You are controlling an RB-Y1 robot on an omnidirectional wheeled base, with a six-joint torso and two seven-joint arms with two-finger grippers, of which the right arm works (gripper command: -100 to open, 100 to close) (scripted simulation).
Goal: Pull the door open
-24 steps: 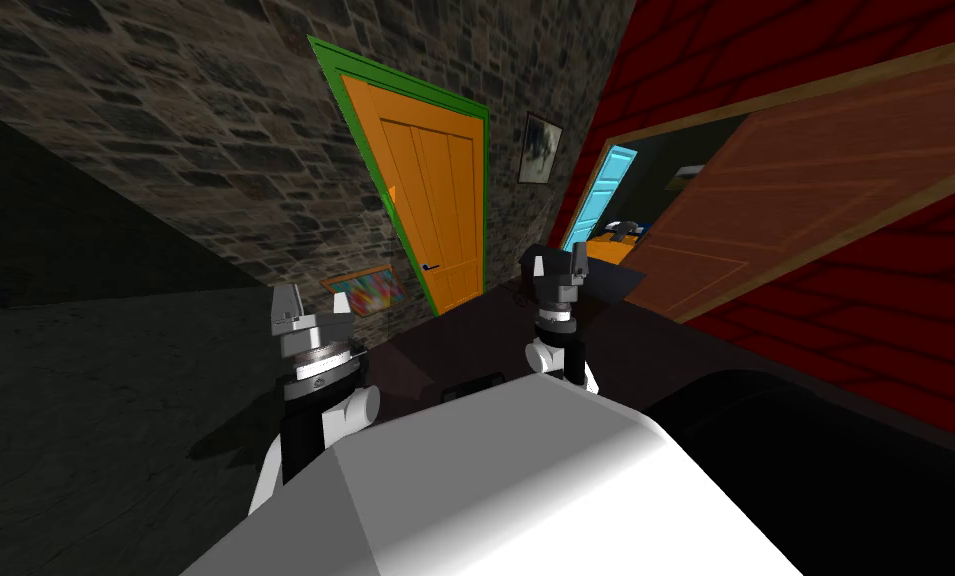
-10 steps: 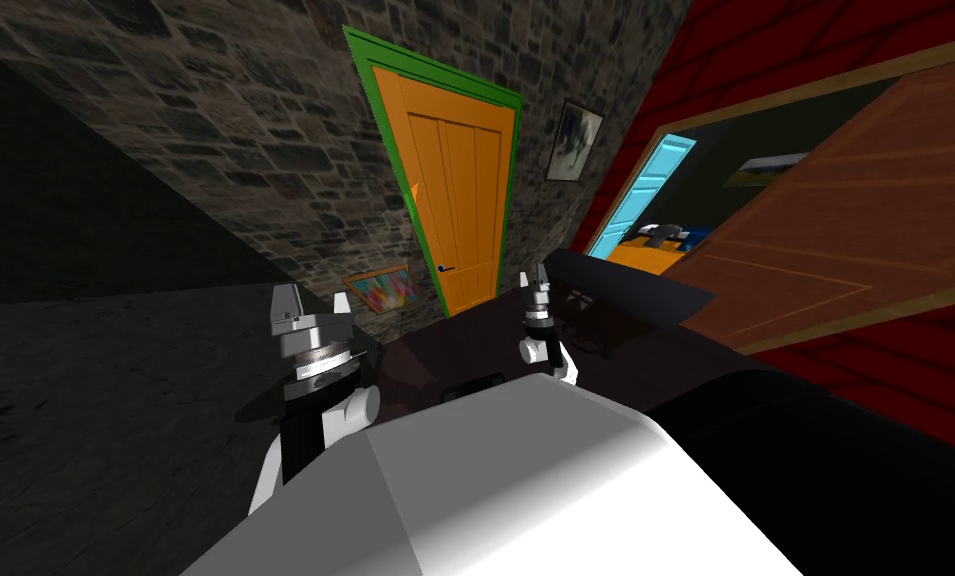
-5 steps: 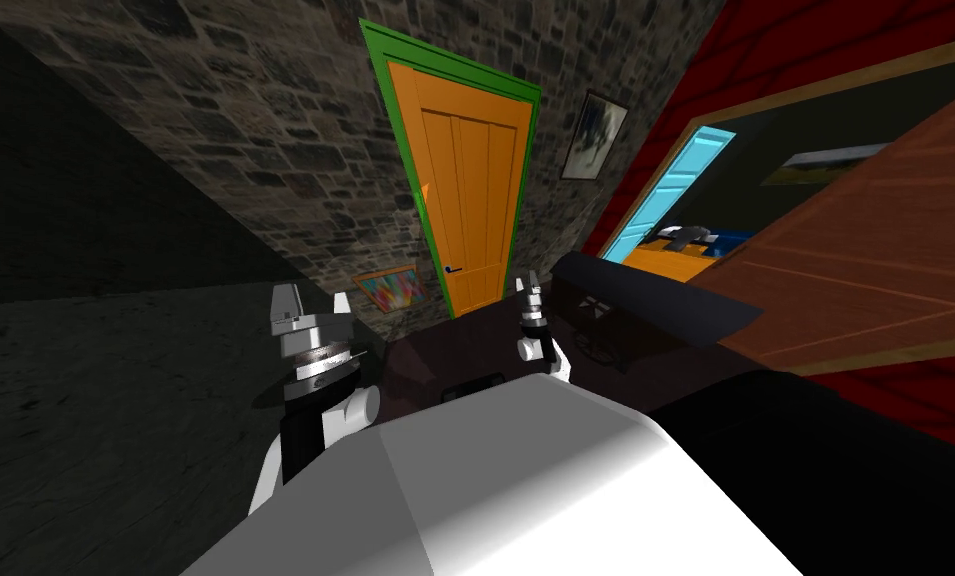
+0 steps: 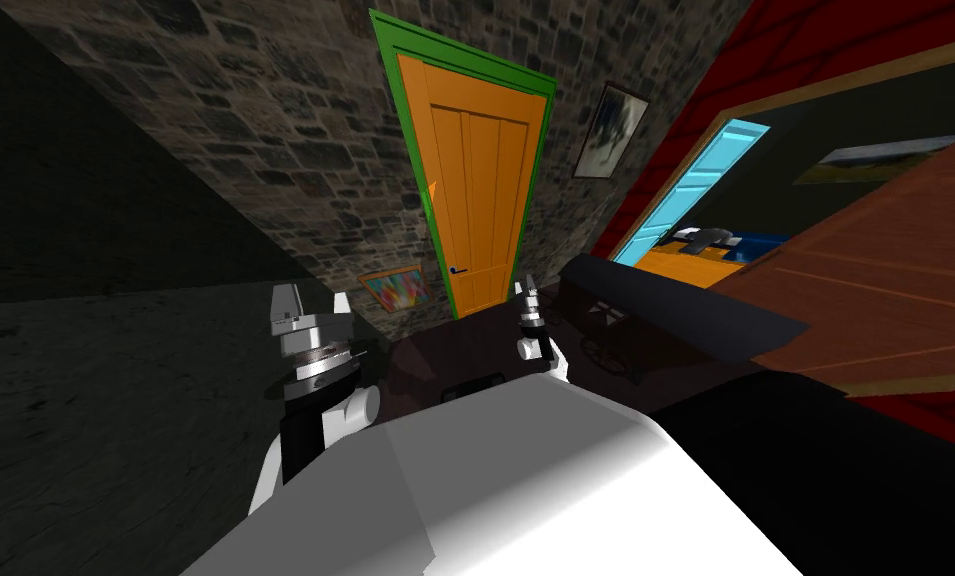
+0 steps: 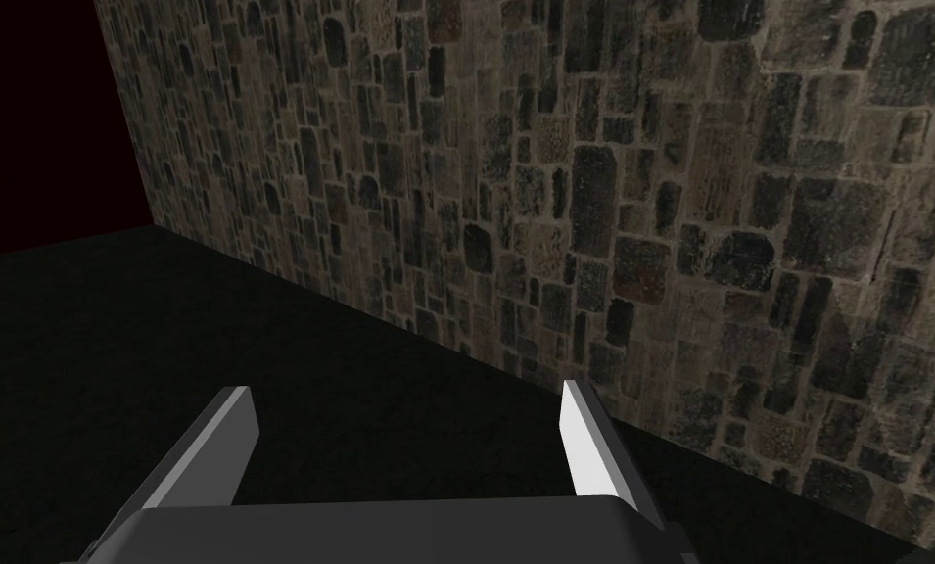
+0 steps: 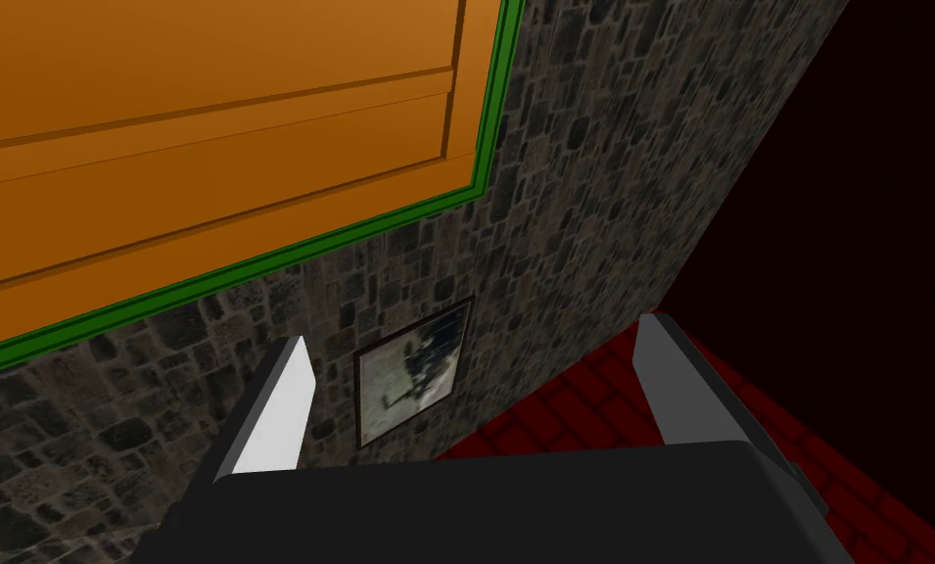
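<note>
An orange panelled door (image 4: 475,200), dark handle (image 4: 456,271) at its left edge, stands shut in a green frame (image 4: 410,130) (stone wall (image 4: 265,120), near the red wall (image 4: 765,40)'s corner). Right gripper (image 4: 525,289) and left gripper (image 4: 313,296) both gape wide.

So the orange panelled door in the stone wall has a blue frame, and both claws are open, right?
No: the frame is green, as the head view shows. The orange panelled door is there, and the left claw and right claw are open.
</note>
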